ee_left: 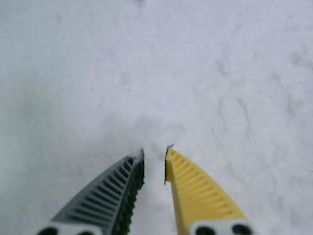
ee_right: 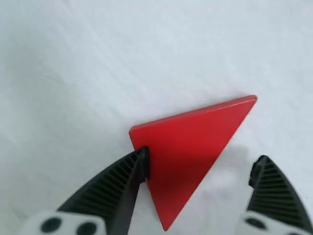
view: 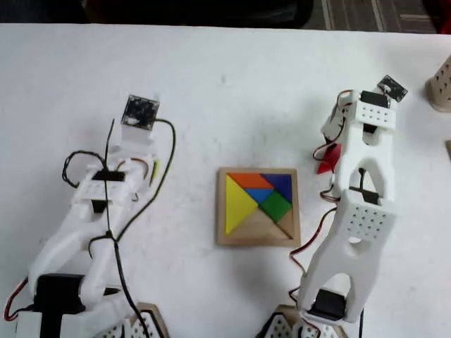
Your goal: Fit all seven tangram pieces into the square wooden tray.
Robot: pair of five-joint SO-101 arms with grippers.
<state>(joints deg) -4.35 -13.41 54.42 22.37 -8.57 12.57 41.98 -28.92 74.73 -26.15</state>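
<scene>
The square wooden tray (view: 258,242) lies at the table's middle. In it are a yellow triangle (view: 238,204), an orange piece (view: 250,179), a small blue piece (view: 259,195), a dark blue piece (view: 282,184) and a green square (view: 275,206); its near part is wood-coloured. A red triangle (view: 328,160) lies flat on the table to the right of the tray. My right gripper (ee_right: 201,155) is open astride the red triangle (ee_right: 190,132), one finger (ee_right: 132,171) touching its edge and the other apart. My left gripper (ee_left: 154,154) hangs slightly open over bare table left of the tray.
A beige perforated object (view: 440,84) stands at the far right edge. Black and red cables (view: 158,183) trail from the right arm toward the tray. Both arm bases sit at the front edge. Open table lies behind the tray.
</scene>
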